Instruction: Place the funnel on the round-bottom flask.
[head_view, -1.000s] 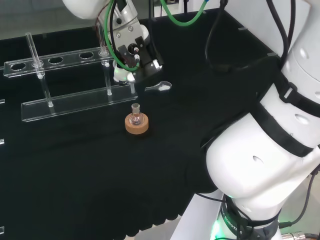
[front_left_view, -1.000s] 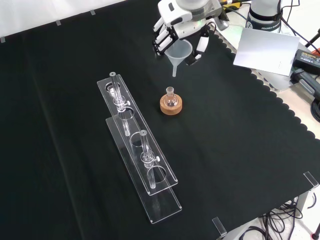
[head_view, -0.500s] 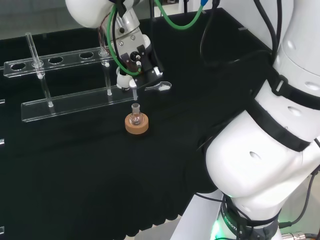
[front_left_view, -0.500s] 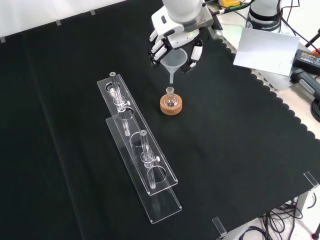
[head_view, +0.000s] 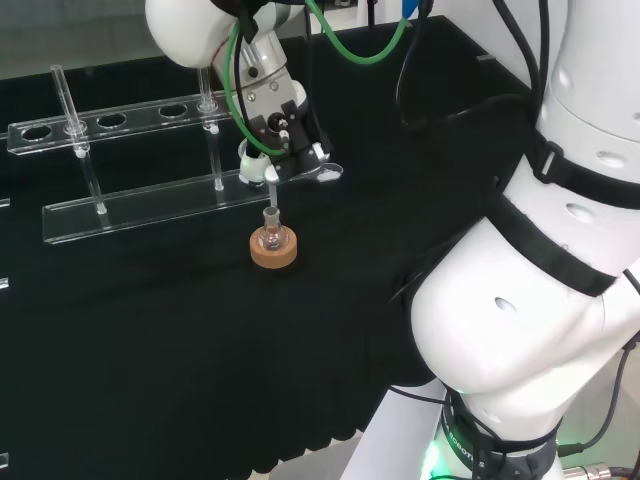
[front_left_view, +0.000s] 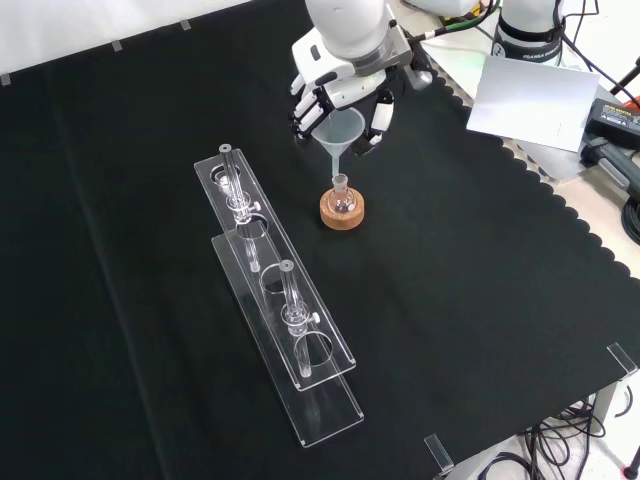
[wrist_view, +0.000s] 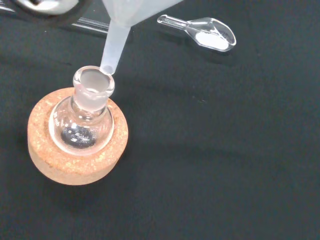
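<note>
Funnel (front_left_view: 341, 132), a translucent white cone with a narrow stem, hangs upright in the hand (front_left_view: 335, 95), whose black and white fingers (front_left_view: 303, 108) are curled around the cone's rim on both sides. In the front view the hand comes in from 12 o'clock and the stem points straight down at the round-bottom flask (front_left_view: 342, 199), which stands directly at 6 o'clock from the cone. From the wrist view, the stem's tip (wrist_view: 106, 69) sits at the edge of the flask's open neck (wrist_view: 93, 83), touching or just above the rim; whether it has entered the mouth cannot be told. The flask is small, of clear glass, and rests upright in a cork ring (wrist_view: 75, 137) on the black cloth (front_left_view: 480, 260). A clear plastic scoop (wrist_view: 202, 32) holding a little white powder lies on the cloth near the flask, apart from it. In the front view a long clear rack (front_left_view: 280, 300) with glass tubes standing in it runs from about 9 o'clock of the flask down toward 7 o'clock, well apart from the cork ring. In the head view the hand (head_view: 272, 110) hangs at 12 o'clock of the flask (head_view: 270, 232).
</note>
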